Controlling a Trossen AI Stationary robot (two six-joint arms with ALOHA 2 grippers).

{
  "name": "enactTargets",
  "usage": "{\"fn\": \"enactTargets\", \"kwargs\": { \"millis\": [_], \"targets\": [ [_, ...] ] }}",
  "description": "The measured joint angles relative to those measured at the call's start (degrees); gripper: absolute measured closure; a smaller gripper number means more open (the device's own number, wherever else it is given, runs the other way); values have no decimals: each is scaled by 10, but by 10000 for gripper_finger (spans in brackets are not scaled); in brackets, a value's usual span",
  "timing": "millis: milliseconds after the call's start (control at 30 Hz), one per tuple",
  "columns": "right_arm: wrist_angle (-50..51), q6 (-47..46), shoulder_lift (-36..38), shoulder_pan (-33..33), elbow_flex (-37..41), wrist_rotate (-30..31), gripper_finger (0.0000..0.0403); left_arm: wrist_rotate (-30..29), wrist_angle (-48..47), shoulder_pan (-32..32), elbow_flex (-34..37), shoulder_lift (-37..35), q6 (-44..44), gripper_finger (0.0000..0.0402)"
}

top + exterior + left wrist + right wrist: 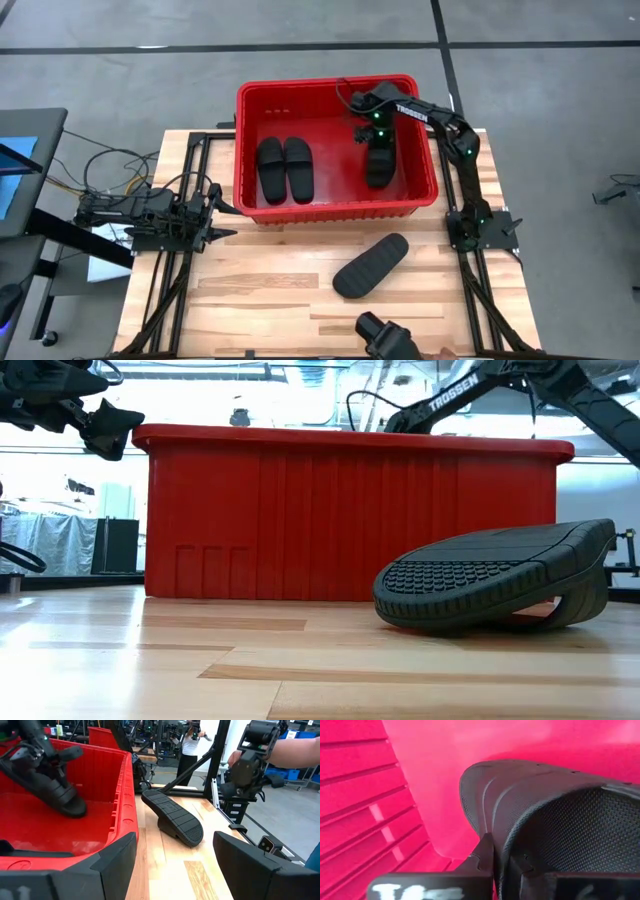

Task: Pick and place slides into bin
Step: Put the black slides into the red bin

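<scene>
We've got our right gripper (372, 137) inside the bin (250, 95), jaws pinching a slide (379, 165) at its 3 o'clock side. Two slides (284, 168) lie at 9 o'clock; another (370, 266) sits sole-up on the table (270, 300). Left gripper (222, 217) waits off at 8 o'clock, jaws spread.

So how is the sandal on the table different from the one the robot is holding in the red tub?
The sandal on the table lies upside down on the wood, tread up, with nothing touching it. The held sandal is inside the red bin, tilted, with the right gripper shut on it. The table sandal is still outside the bin; the held one is already over the bin floor. Both are matte black rubber slides.
</scene>
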State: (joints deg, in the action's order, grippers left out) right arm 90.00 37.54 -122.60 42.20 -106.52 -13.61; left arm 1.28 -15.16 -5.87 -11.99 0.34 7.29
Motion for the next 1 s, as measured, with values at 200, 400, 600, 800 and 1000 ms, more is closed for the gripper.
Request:
{"fn": "enactTargets", "kwargs": {
  "millis": [200, 400, 600, 800, 1000],
  "targets": [
    [-1, 0, -16, 12, 5, -3, 403, 0, 0, 0, 0, 0, 0, 143],
    [-1, 0, -15, 23, 19, -5, 401, 0, 0, 0, 0, 0, 0, 143],
    [-5, 7, -16, 19, 21, 1, 396, 0, 0, 0, 0, 0, 0, 143],
    [-7, 16, -15, 6, 21, 6, 400, 0, 0, 0, 0, 0, 0, 143],
    [-8, 19, -15, -1, 20, 6, 400, 0, 0, 0, 0, 0, 0, 143]
  ]
}}
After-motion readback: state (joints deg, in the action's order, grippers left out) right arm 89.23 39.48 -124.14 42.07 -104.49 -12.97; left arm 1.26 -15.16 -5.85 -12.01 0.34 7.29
